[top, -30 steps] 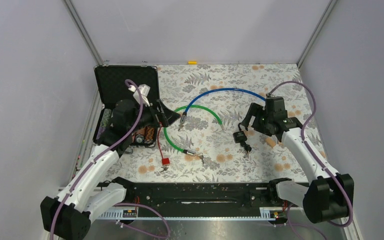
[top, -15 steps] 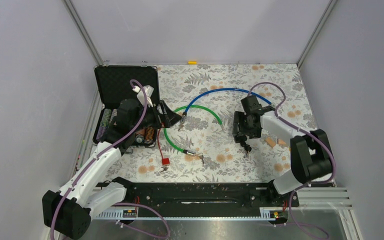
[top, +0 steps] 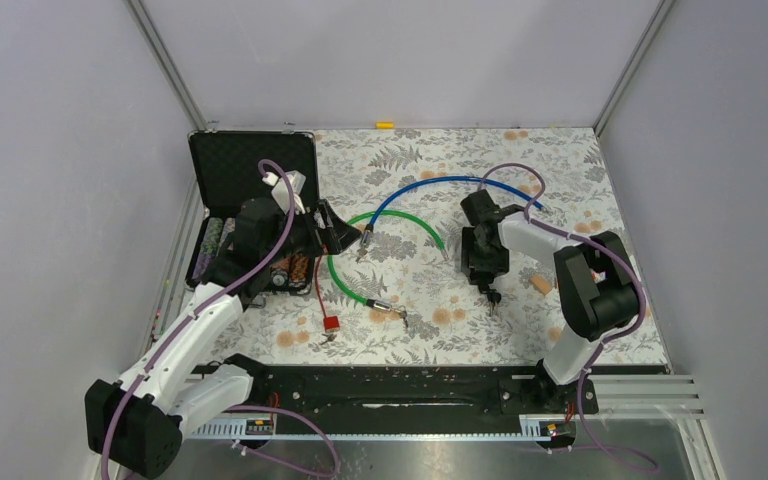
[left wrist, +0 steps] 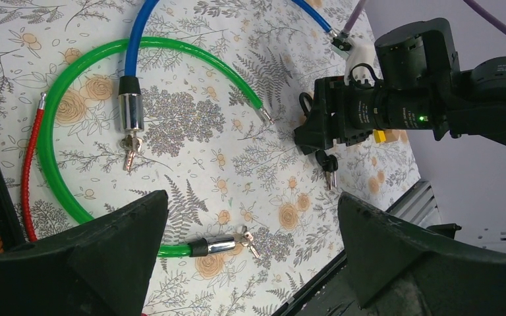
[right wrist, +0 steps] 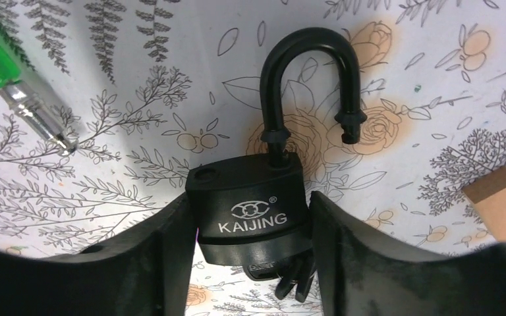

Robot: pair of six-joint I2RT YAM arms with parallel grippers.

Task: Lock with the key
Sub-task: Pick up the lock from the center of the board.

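Padlock (right wrist: pixel 250 191) lies with shackle (right wrist: pixel 309 72) open toward 12 o'clock, key (right wrist: pixel 293 280) at 6. Right gripper (right wrist: pixel 250 217) clamps its body; a square hold should help the shackle seat. Left gripper (left wrist: pixel 250 224) gapes empty.

key (right wrist: pixel 294 282): mostly hidden behind padlock (right wrist: pixel 250 204) (only part shows) | green cable (right wrist: pixel 0 49): cropped

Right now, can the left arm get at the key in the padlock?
Probably not cleanly. The right tool straddles the padlock, a finger on each side, and the key sticks out of its base between them. The left tool sits open over the green cable, off to one side.
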